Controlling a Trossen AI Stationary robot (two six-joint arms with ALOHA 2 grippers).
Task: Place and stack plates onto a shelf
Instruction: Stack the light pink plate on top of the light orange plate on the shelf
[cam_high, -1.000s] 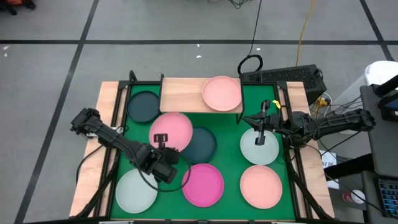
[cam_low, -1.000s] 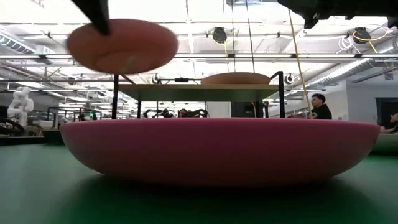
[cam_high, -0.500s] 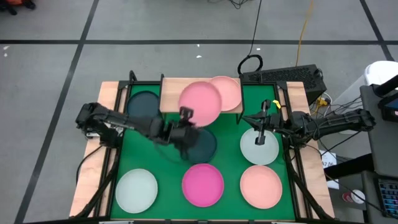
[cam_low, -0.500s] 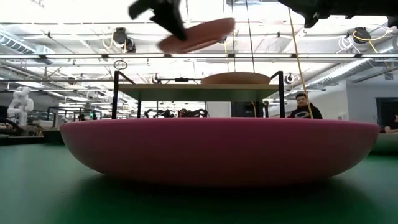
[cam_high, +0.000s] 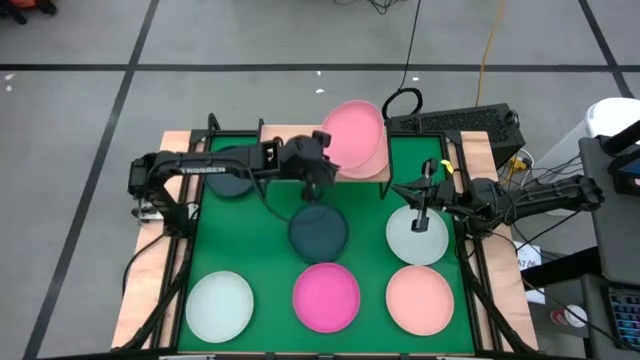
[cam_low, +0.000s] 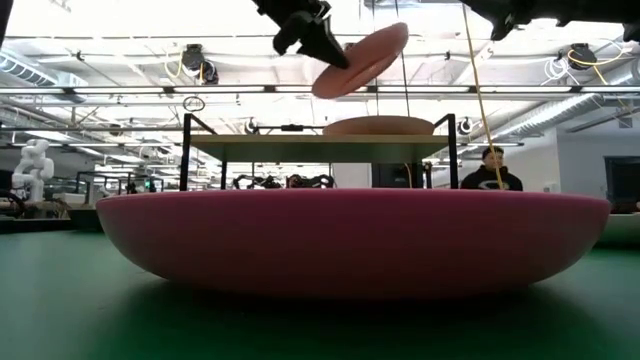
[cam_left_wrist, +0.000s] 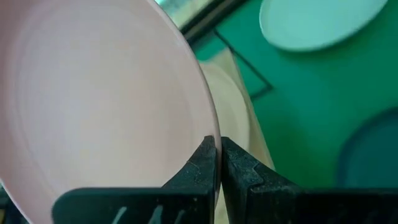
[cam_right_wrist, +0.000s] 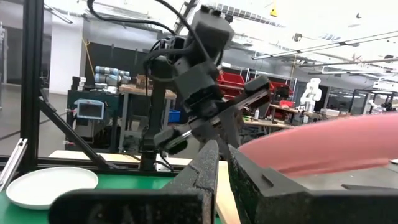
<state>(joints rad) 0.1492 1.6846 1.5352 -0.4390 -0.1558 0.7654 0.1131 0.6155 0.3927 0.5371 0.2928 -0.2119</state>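
Plates, round and shallow with smooth matte faces, lie spread over the green mat (cam_high: 270, 270) that covers the wooden table (cam_high: 172, 150). Left to right in the high view: a dark teal-grey plate (cam_high: 222, 170) at the far left corner, partly under the left arm; a pale mint plate (cam_high: 219, 306) at the near left; a second dark teal-grey plate (cam_high: 318, 232) mid-mat; a bright magenta plate (cam_high: 326, 297) at the near centre, which fills the low view as a broad pink rim. The left gripper (cam_high: 322, 168) is pinched narrow on the rim of a pale pink plate (cam_high: 352, 136), carried tilted in the air above the shelf (cam_high: 290, 152). The shelf is a light wooden board on thin black legs at the far edge of the mat; a salmon plate (cam_low: 378, 125) rests flat on its right part, just under the held one. Farther right, a mint-white plate (cam_high: 418, 236) lies below the right gripper (cam_high: 421, 214), whose fingers appear nearly together, holding nothing. A salmon plate (cam_high: 420, 299) sits at the near right. Grey floor with dark lines surrounds the table; the low view shows a workshop with ceiling lights and a person (cam_low: 490, 170) behind the shelf.
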